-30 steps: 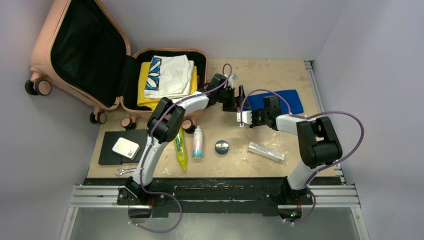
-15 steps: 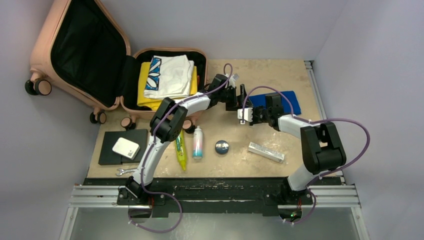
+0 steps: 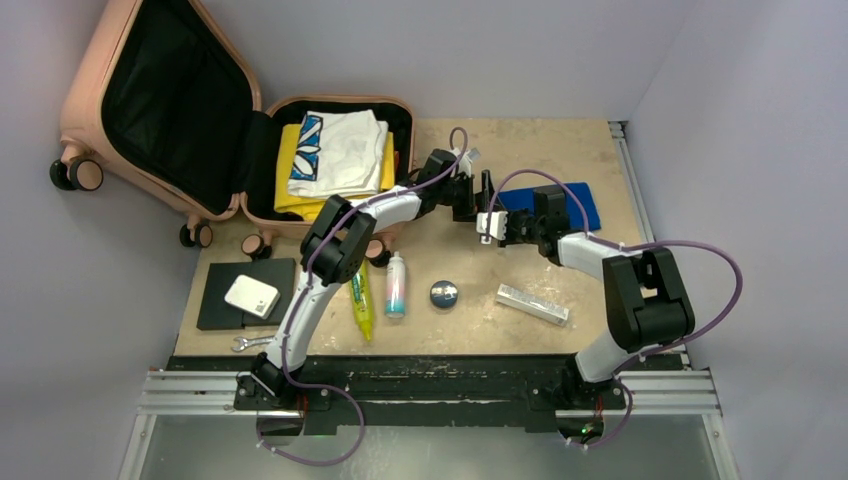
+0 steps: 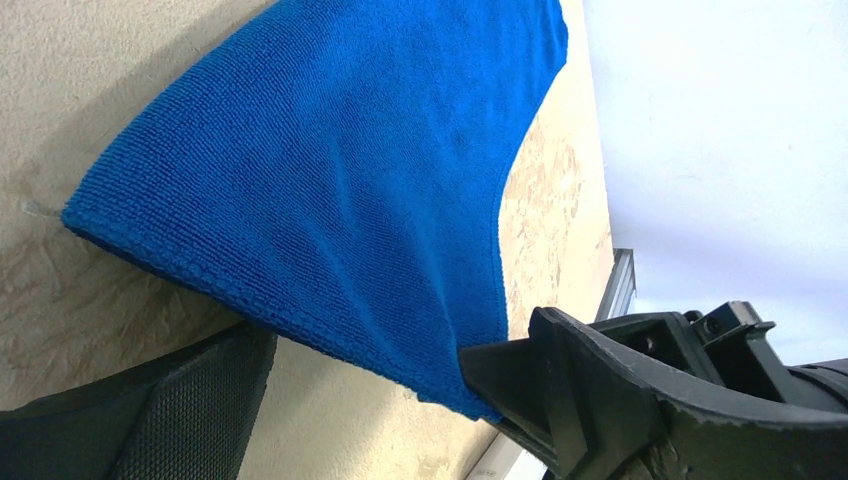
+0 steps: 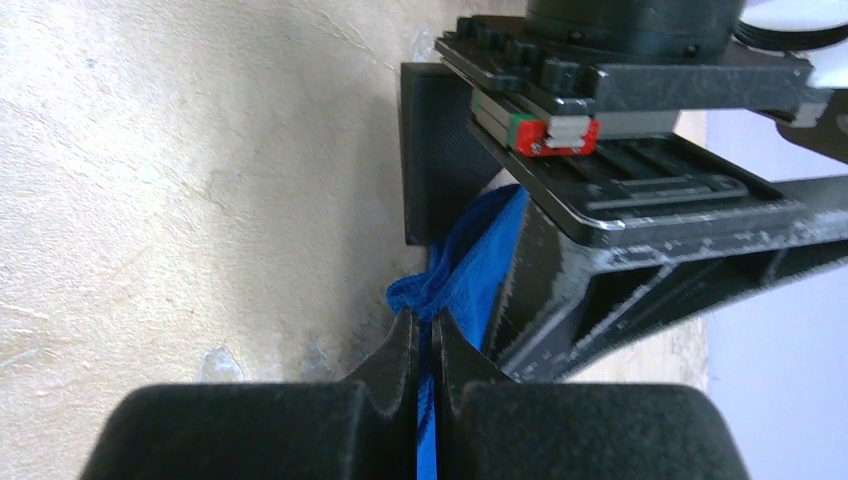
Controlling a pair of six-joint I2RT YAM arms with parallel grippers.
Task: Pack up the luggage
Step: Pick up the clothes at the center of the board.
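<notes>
A: What is changing at the right tool (image 3: 490, 223)?

B: Its fingers are pressing tight together on the hem of the blue cloth (image 3: 562, 204). Over the last second it is creeping upward and dragging that hem along. Its wrist view is showing the fabric bunching right at its tips.

A: And the left tool (image 3: 486, 191)?

B: It is standing spread as wide as it goes, gripping nothing. It is inching forward, so the two tools are now sitting closer together than a second ago. The cloth's corner is lying in the gap between its jaws, and one of those jaws is standing directly ahead of the right tool, just beside the pinched hem.

A: So what is that doing for the packing?

B: It is looking like the set-up for a handover or a two-tool lift. Most of the cloth is still lying flat on the desk (image 3: 540, 150), beyond the right tool, so nothing is travelling yet.

A: Where is the luggage (image 3: 78, 95) sitting?

B: It is lying open well behind the left tool, past that arm's wrist and elbow. The folded clothes (image 3: 335, 150) are already resting inside it, but the cloth is not. The left tool probably needs to close on that corner first.
</notes>
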